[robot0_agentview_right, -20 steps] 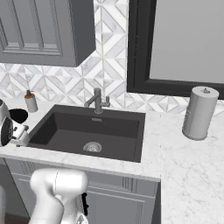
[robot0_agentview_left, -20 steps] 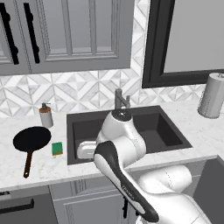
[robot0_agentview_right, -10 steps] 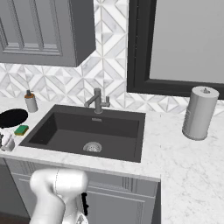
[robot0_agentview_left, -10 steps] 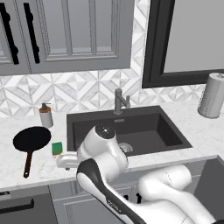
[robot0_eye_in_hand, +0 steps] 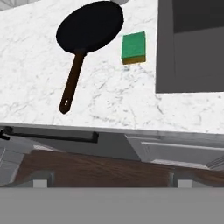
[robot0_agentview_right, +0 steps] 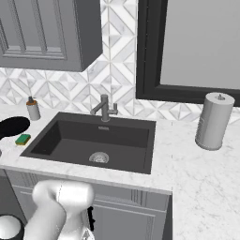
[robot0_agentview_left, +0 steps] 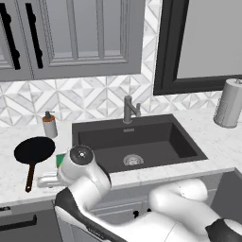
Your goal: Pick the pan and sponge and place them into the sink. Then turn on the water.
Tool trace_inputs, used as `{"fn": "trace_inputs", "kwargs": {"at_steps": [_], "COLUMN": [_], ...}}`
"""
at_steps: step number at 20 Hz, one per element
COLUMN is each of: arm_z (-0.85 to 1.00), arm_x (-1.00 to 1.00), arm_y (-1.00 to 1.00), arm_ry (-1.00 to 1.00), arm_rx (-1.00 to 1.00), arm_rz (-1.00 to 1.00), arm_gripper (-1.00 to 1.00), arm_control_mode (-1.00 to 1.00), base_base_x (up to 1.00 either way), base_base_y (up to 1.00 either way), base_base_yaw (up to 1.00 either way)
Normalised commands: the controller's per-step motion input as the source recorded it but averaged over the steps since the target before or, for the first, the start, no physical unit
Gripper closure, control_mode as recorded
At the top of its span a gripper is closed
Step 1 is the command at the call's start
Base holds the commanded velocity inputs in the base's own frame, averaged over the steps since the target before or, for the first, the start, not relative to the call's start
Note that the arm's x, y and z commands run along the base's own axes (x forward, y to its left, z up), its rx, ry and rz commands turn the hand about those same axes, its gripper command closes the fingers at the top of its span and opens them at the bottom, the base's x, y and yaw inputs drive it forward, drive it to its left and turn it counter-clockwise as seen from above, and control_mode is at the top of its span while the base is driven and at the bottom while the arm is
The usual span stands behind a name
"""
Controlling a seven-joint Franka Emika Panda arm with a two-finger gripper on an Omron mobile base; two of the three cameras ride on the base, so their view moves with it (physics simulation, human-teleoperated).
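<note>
One pan (robot0_agentview_left: 34,150) lies flat on the white marble counter (robot0_eye_in_hand: 109,100), at nine o'clock from the sink (robot0_agentview_left: 137,142), its brown handle pointing toward the counter's front edge. One green sponge (robot0_eye_in_hand: 134,47) sits between the pan and the sink, just beside the basin's rim and apart from the pan. In the left base view the arm's white wrist covers part of the sponge, leaving its green left part in view; the right base view shows it whole at the sink's nine o'clock.

The gripper (robot0_eye_in_hand: 109,183) hangs out past the counter's front edge, above the floor and a dark drawer handle (robot0_eye_in_hand: 52,135), its two fingertips (robot0_eye_in_hand: 40,181) spread wide with nothing between them. Pan and sponge lie toward twelve o'clock in the hand view, well apart from the tips.

One soap dispenser (robot0_agentview_left: 49,125) stands behind the pan by the tiled wall. One faucet (robot0_agentview_right: 105,108) rises at the sink's back rim. One paper towel roll (robot0_agentview_right: 213,121) stands at the sink's three o'clock. The right base view shows the round drain (robot0_agentview_right: 99,157).
</note>
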Motion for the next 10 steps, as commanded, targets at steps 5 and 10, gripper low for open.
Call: {"fn": "trace_inputs", "kwargs": {"at_steps": [5,10], "arm_z": [0.00,0.00], "arm_x": [0.46,0.59], "arm_y": [0.68,0.53], "arm_ry": [-0.04,0.03], "arm_rx": [-0.13,-0.09], "arm_rz": [0.00,-0.01], "arm_gripper": [-1.00,-1.00], "arm_control_mode": [-1.00,-1.00], "base_base_x": [0.00,0.00], "base_base_y": [0.00,0.00], "base_base_yaw": [0.00,0.00]}}
